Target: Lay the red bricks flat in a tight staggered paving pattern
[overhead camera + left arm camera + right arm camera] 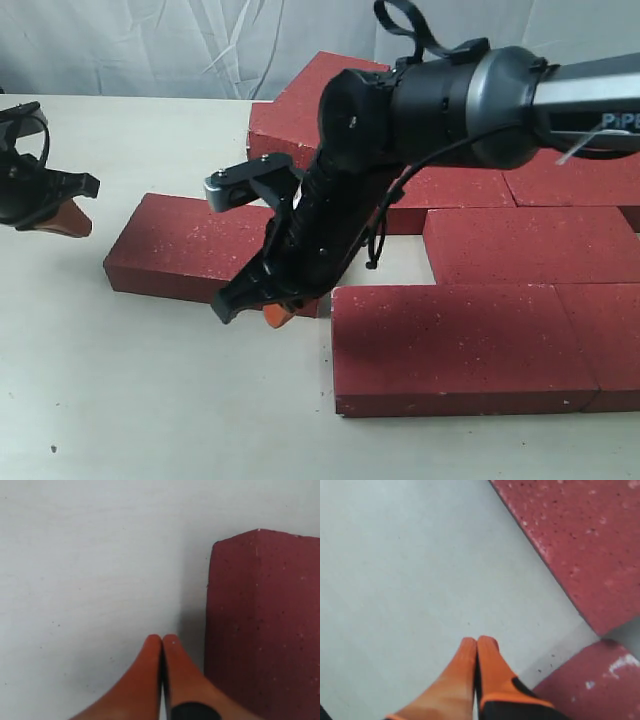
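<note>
Several dark-red speckled bricks lie flat on the table. One loose brick (190, 247) lies apart at centre left, its end showing in the left wrist view (262, 620). More bricks (520, 240) form staggered rows on the right, with a front brick (450, 345) nearest the camera. My right gripper (275, 315) is shut and empty, its orange tip low at the loose brick's near right corner, beside the front brick (590, 540). Another brick corner (597, 680) shows close to the orange fingers (487, 665). My left gripper (65, 222) hangs shut and empty, left of the loose brick.
A pale table (150, 400) spreads out to the left and front. A white curtain (150, 45) hangs behind. The right arm's dark body (440, 105) reaches across over the back rows and hides part of them.
</note>
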You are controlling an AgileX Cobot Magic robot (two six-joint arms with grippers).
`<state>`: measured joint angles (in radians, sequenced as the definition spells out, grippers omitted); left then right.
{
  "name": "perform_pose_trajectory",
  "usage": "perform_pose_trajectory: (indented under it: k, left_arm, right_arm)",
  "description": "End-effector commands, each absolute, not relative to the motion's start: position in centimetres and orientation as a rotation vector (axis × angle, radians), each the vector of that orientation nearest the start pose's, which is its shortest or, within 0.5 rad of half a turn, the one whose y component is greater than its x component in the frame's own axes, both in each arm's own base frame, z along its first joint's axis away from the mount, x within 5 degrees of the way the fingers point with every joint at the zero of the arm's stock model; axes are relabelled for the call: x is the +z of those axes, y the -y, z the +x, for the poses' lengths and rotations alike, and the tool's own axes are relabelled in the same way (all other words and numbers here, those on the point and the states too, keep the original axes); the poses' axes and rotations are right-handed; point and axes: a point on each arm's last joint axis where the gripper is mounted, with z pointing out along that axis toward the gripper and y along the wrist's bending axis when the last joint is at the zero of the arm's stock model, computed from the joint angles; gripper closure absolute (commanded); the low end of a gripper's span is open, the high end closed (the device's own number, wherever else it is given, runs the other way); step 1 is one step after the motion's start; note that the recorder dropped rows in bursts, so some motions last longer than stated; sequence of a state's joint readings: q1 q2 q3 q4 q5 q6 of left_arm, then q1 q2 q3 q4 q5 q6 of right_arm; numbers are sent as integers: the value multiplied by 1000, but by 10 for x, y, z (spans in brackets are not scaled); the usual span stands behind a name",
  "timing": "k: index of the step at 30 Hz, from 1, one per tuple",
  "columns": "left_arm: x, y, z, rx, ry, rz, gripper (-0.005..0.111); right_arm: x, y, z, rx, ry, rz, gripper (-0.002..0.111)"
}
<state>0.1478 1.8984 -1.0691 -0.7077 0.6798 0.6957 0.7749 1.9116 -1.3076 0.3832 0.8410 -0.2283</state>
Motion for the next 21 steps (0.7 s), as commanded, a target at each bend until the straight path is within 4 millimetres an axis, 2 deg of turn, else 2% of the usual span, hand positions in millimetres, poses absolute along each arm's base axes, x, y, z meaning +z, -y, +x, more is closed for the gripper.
perform_pose_trajectory:
  k: [1,8,21]
  left_arm:
    - [137,-14,352,-559,-2780,-9,107]
    - [138,-14,354,-549,-2755,-9,107]
    - [136,-13,355,-568,-2747,-11,107]
  right_arm:
    - [173,-294,257,545,-2739,-1086,109]
    - [153,-297,264,515,-2739,-1044,109]
    - [147,-292,271,388,-2773,-927,109]
